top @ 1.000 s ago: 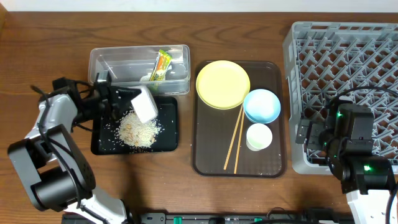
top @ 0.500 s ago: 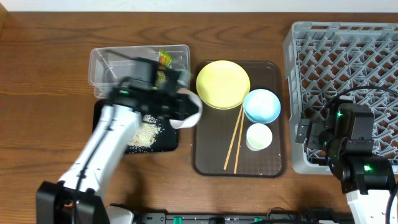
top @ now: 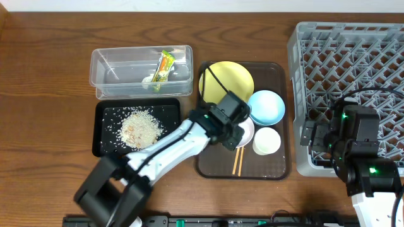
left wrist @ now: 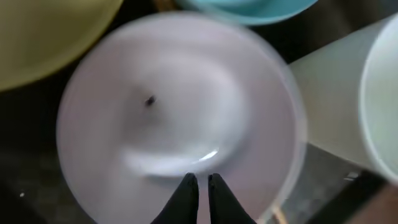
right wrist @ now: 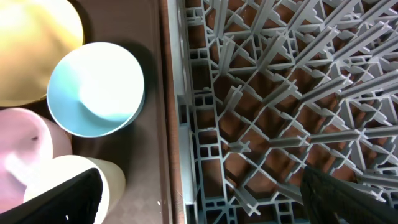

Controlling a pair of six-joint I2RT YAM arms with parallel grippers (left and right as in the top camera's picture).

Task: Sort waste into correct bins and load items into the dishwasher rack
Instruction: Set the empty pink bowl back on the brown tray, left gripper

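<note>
My left gripper (top: pixel 235 129) is nearly shut and empty above the white bowl (top: pixel 245 133), which rests on the chopsticks (top: pixel 237 165) on the brown serving tray. In the left wrist view the fingertips (left wrist: pixel 188 184) are in front of the bowl's inside, between the yellow plate (left wrist: pixel 43 31), blue bowl (left wrist: pixel 249 9) and white cup (left wrist: pixel 348 99). The yellow plate (top: pixel 221 79), blue bowl (top: pixel 268 106) and cup (top: pixel 267 140) sit on that tray. Rice crumbs (top: pixel 140 128) lie in the black tray (top: pixel 107 135). The wrapper (top: pixel 165 65) and white scrap (top: pixel 148 79) lie in the clear tub (top: pixel 120 69). My right gripper (right wrist: pixel 205 199) is open at the grey rack's (top: pixel 353 63) left edge.
The dark brown serving tray (top: pixel 278 167) lies between the bins and the rack. The rack's peg lattice (right wrist: pixel 280 93) fills the right wrist view, with the blue bowl (right wrist: pixel 93 87) to its left. Bare wood table lies left of the bins.
My left arm has swung right from above the black tray to the brown tray, carrying the white bowl. The rice pile stays in the black tray. The right arm has not moved.
</note>
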